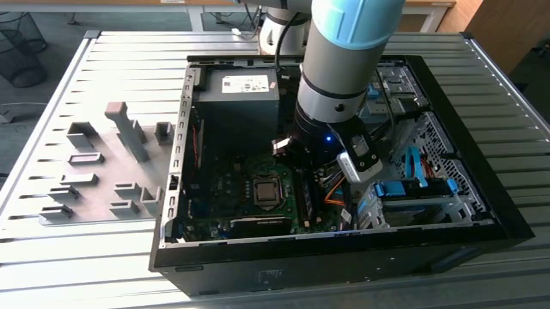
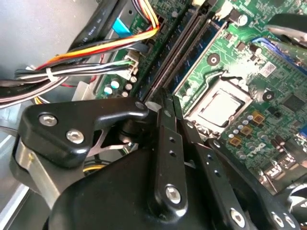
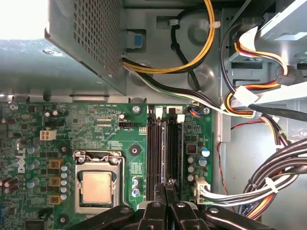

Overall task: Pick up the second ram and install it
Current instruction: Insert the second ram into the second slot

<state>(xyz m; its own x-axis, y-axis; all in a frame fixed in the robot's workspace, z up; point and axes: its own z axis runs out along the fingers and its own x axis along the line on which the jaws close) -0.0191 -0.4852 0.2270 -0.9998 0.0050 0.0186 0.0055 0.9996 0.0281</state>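
The hand [image 3: 165,189] is inside the open computer case [image 1: 481,238], its fingers [image 2: 165,112] drawn together over the memory slots [image 3: 163,153] beside the CPU socket [image 3: 98,184]. In the first wrist view the fingertips meet at the slots' near end. I cannot tell whether they are clenched on the second ram, nor where that stick is: the dark slots do not show clearly whether a stick sits in them. The case lies on the ribbed metal surface [image 1: 103,257] and holds the green motherboard [image 3: 57,139], a grey power supply [image 1: 236,96] and bundled cables [image 3: 268,177]. Grey fixture blocks [image 1: 129,135] stand on the surface at the exterior view's left.
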